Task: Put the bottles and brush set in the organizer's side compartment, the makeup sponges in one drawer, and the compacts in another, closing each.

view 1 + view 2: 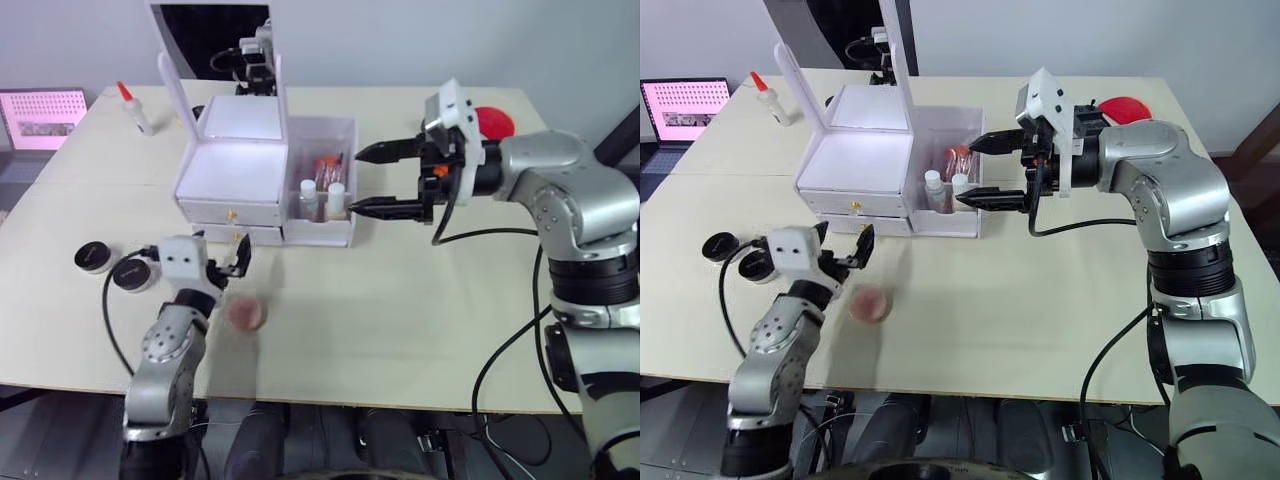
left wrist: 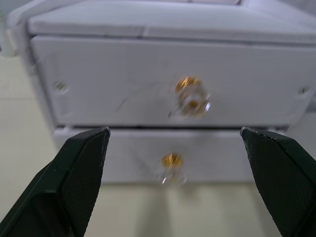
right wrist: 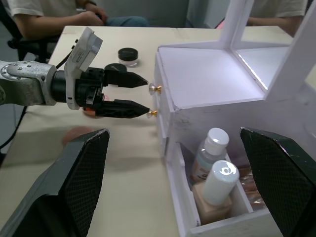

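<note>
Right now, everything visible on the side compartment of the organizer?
The side compartment is a narrow, open-topped bin of translucent white plastic at the right end of the organizer, its front about as tall as the bottom drawer. Inside stand two white-capped bottles, one slim and clear, one wider with beige liquid, with the brush set behind them. The open right gripper hovers beside it, not touching.

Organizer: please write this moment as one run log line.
organizer: drawers shut | bottles, brush set: in side compartment | left gripper: open, at knobs | right gripper: open
</note>
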